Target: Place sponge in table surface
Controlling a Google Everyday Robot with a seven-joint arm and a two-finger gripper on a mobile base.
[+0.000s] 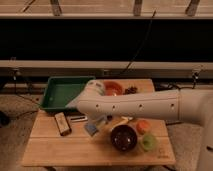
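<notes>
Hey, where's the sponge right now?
The sponge is near the middle of the table surface, under the gripper at the arm's end, between the black-and-tan brush block and the dark bowl.

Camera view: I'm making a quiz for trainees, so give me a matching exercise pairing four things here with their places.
Things:
1. green tray
2. dark bowl
3. sponge
4. brush block

Places:
A. table's front, right of middle
B. far left corner
C. at the gripper, under the arm's bend
D. left side, in front of the tray

Pairs: 1-B, 2-A, 3-C, 4-D
</notes>
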